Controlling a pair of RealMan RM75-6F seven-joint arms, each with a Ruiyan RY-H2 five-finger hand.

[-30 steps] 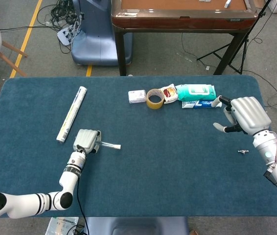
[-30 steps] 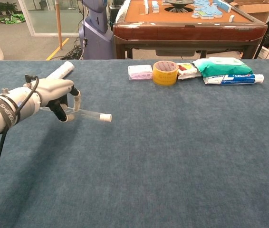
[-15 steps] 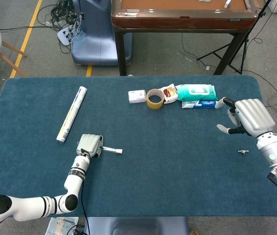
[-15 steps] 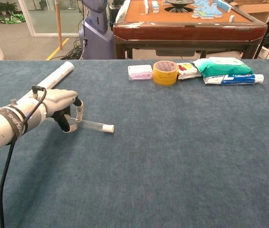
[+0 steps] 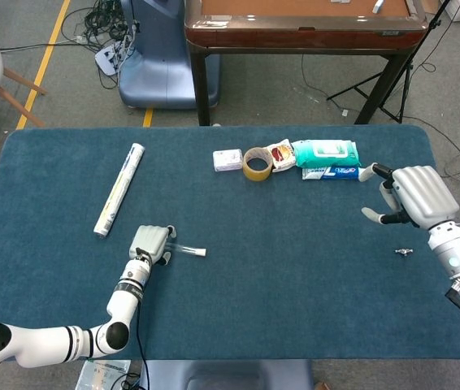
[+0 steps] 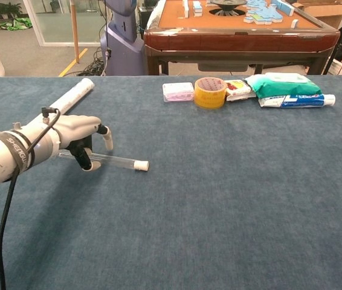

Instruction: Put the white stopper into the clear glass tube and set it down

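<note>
On the left of the blue-covered bench (image 5: 295, 284), a rolled white tube of paper (image 5: 119, 189) lies diagonally. Just below and right of it, the left hand (image 6: 74, 134) rests low over the bench with its fingers opening around the middle of the clear glass tube (image 6: 107, 159). The clear glass tube lies flat on the cloth and extends rightward from the hand. The white stopper (image 6: 141, 165) sits in the free right end of the tube.

Along the far edge, from left to right, lie a small white box (image 5: 227, 159), a roll of tape (image 5: 257, 163), a small red-and-white packet (image 5: 281, 154), a green wipes pack (image 5: 325, 152) and a toothpaste tube (image 5: 333, 172).

On the right, the right hand (image 5: 413, 195) hovers above the bench, fingers loosely spread, holding nothing. A small metal part (image 5: 403, 252) lies on the cloth near it.
</note>
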